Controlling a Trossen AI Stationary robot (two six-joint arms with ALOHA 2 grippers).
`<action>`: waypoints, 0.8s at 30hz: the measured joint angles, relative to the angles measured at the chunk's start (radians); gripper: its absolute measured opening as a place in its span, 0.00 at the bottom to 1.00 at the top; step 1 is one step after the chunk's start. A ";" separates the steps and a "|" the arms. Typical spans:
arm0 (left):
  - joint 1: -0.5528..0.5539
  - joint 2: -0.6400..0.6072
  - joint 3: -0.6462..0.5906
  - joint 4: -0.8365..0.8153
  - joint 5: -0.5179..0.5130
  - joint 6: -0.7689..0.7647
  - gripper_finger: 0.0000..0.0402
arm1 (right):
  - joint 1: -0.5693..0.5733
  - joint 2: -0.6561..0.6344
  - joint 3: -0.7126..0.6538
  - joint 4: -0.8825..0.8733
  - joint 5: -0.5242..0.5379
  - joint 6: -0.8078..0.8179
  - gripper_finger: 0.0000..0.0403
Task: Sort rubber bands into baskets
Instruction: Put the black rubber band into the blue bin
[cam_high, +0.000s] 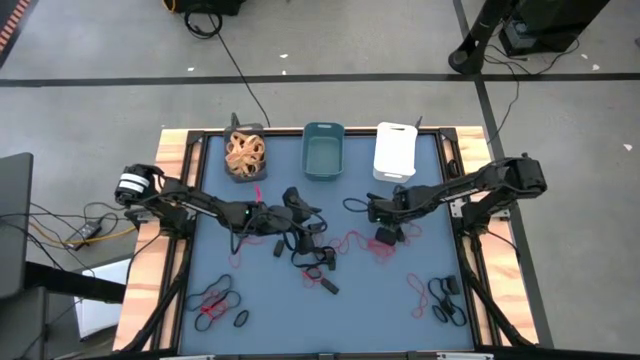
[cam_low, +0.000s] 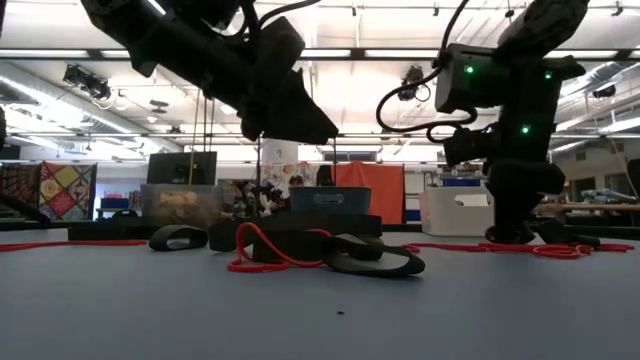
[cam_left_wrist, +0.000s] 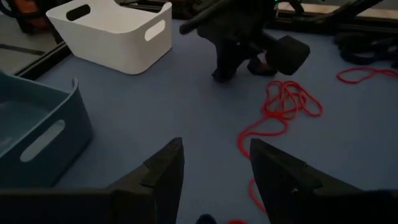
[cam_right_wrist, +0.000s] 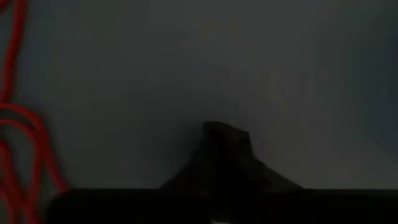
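The right arm's fingers (cam_high: 383, 238) are pressed together against the blue tabletop (cam_high: 270, 300), with nothing visibly between them; red rubber bands (cam_left_wrist: 283, 102) lie just beside them. The left arm's fingers (cam_left_wrist: 214, 171) stand spread and empty above the tabletop, the teal basket (cam_left_wrist: 34, 134) and white basket (cam_left_wrist: 115, 31) ahead.

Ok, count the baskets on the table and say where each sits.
3, in a row along the far edge: the dark grey basket holding tan bands on the left, teal basket in the middle, white basket on the right. None seem hidden.
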 joint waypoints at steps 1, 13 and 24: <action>0.000 0.000 0.000 -0.001 -0.002 -0.005 0.46 | 0.001 -0.006 0.000 0.001 0.002 -0.005 0.04; 0.001 0.000 0.000 -0.006 -0.003 -0.019 0.46 | 0.026 -0.175 -0.003 0.095 0.008 0.031 0.01; 0.002 -0.091 0.000 -0.176 -0.033 -0.068 0.46 | -0.070 -0.075 0.125 0.282 -0.018 -0.083 0.01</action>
